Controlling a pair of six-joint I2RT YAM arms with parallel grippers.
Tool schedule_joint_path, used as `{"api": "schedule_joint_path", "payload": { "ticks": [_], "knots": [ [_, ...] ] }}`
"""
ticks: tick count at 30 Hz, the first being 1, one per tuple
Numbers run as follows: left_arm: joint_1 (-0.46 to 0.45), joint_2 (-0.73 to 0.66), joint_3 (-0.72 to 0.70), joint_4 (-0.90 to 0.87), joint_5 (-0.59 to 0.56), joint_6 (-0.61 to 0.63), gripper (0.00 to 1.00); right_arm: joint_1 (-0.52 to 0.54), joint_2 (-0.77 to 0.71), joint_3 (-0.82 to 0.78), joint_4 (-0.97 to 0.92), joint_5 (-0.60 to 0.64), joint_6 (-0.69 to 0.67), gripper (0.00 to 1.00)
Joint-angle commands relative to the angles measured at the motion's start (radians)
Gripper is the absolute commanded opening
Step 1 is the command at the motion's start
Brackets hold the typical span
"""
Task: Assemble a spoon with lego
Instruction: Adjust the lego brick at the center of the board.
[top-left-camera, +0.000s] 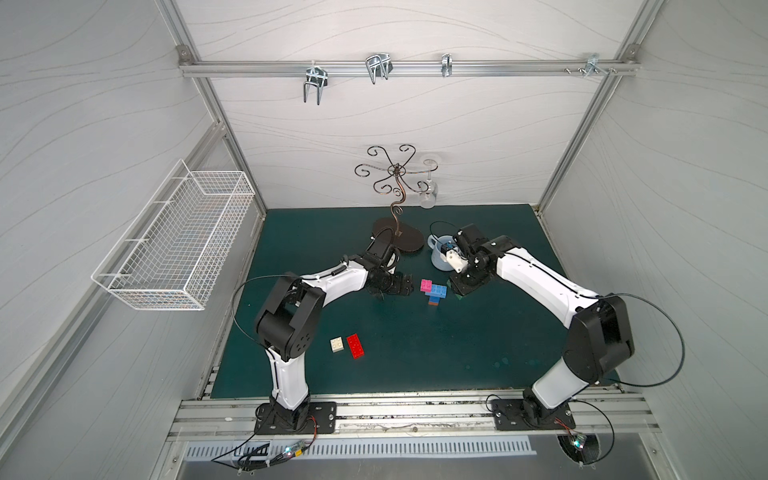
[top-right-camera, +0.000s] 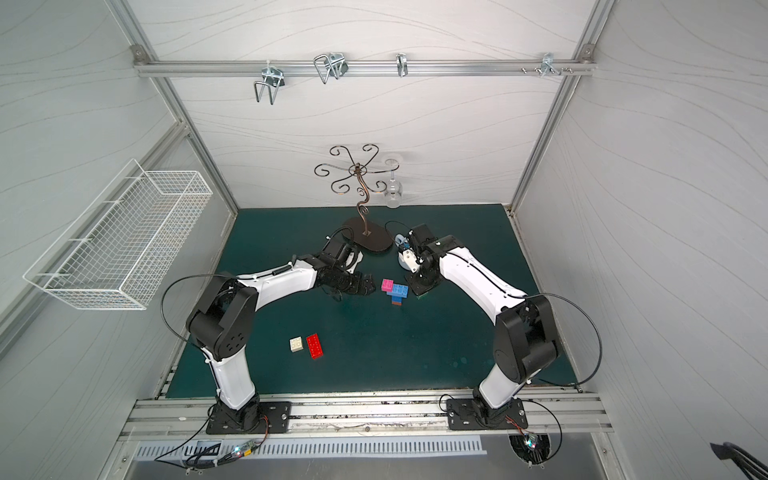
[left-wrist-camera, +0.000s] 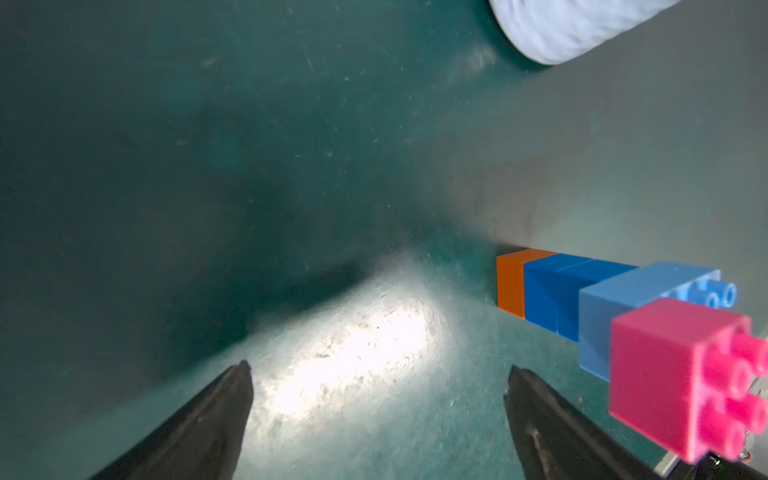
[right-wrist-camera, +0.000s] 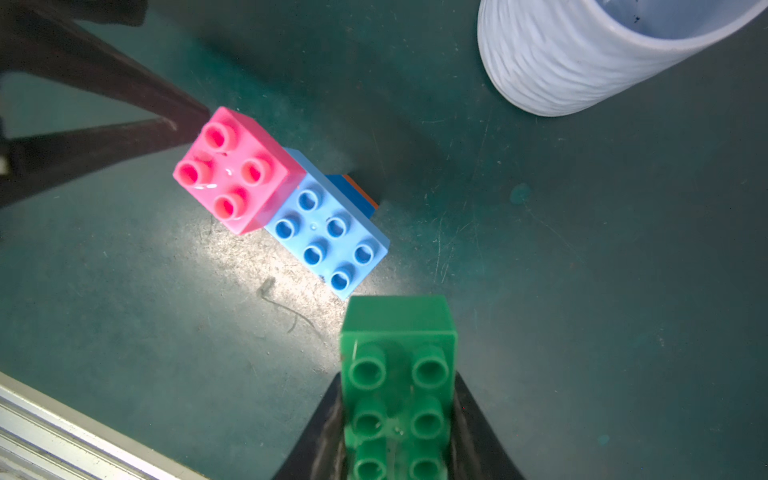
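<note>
Left end effector (left-wrist-camera: 379, 370): jaws spread wide, empty, just beside the part-built multicoloured brick spoon (top-left-camera: 434, 291) standing on the dark green desk (top-left-camera: 415, 361). Right end effector (right-wrist-camera: 399, 415): clamped on the long green studded brick (right-wrist-camera: 397, 328), near the spoon's light blue brick (right-wrist-camera: 328, 237). Orange-and-blue stem (left-wrist-camera: 540, 286): mostly hidden in the right wrist view. Square white brick (top-left-camera: 337, 345) and long red brick (top-left-camera: 355, 345): loose, side by side, well apart from the spoon.

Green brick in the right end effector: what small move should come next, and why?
Probably ease the green brick over the bare studs of the light blue brick, beside the pink brick, then press down. The right end effector is shut on it, just short of them.
</note>
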Motion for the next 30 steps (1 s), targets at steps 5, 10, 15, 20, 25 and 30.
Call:
{"api": "schedule_joint_path", "payload": {
  "ticks": [5,10,15,20,25,30],
  "knots": [
    [0.023,-0.073,-0.024,-0.019,-0.018,0.026,1.0,0.002,-0.018,0.01,-0.02,0.008,-0.011,0.23],
    [0.023,-0.105,-0.062,-0.015,-0.022,0.014,1.0,0.001,-0.016,0.008,-0.017,0.004,-0.011,0.23],
    [0.023,-0.166,-0.121,0.007,-0.023,-0.007,1.0,0.001,-0.042,-0.015,0.004,0.006,-0.009,0.23],
    [0.021,-0.196,-0.153,0.005,-0.013,-0.02,1.0,0.0,-0.075,-0.044,0.023,0.009,-0.009,0.23],
    [0.012,-0.227,-0.191,0.015,-0.01,-0.03,1.0,0.001,-0.084,-0.031,-0.004,0.021,-0.003,0.23],
    [-0.022,-0.249,-0.214,0.04,-0.015,-0.021,1.0,-0.005,-0.109,-0.026,-0.013,0.03,-0.003,0.23]
  ]
}}
